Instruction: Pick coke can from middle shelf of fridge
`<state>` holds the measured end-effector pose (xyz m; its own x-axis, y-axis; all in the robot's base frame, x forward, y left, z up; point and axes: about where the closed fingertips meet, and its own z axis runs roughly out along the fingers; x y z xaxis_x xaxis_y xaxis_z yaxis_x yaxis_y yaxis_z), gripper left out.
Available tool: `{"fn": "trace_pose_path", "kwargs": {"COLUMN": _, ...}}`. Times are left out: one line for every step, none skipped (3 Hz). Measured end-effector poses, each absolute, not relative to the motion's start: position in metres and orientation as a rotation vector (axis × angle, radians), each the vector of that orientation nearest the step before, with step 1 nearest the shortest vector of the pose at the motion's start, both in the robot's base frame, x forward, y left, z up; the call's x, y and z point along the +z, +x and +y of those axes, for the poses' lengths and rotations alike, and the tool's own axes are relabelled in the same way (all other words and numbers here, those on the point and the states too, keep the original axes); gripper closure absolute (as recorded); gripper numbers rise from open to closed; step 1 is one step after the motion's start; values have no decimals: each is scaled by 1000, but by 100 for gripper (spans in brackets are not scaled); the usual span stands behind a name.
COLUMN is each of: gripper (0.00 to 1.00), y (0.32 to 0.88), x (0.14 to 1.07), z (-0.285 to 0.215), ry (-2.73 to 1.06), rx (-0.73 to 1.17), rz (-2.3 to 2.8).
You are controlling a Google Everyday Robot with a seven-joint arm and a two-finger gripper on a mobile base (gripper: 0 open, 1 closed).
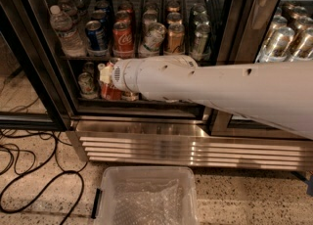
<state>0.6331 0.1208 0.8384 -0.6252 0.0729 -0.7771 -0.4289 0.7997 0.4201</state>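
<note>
Speckled terrazzo floor (244, 194) — black cables (46, 186), clear plastic bin (146, 170) below.

We see the red coke can (123, 39) standing upright on the middle shelf (78, 57) of the fridge (234, 38), left of centre in the front row, white script facing us. Our hand (104, 74) hangs just below that shelf, slightly left, holding another red coke can.

The speckled beige terrazzo floor (44, 160) carries a clear rectangular plastic bin (146, 172) at the bottom centre, with crinkled clear wrap (146, 204) inside it. Thin black cables (29, 190) loop across the floor at the left. The fridge (230, 48) stands behind the bin on its ribbed stainless-steel base grille (186, 148). The gripper (105, 74) hangs well above the floor, in front of the fridge's lower cans.
</note>
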Motion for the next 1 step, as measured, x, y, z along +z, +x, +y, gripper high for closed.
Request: {"fn": "trace_pose_path", "kwargs": {"gripper": 100, "y": 601, "x": 831, "z": 136, "ry": -283, "rx": 795, "rz": 2178}}
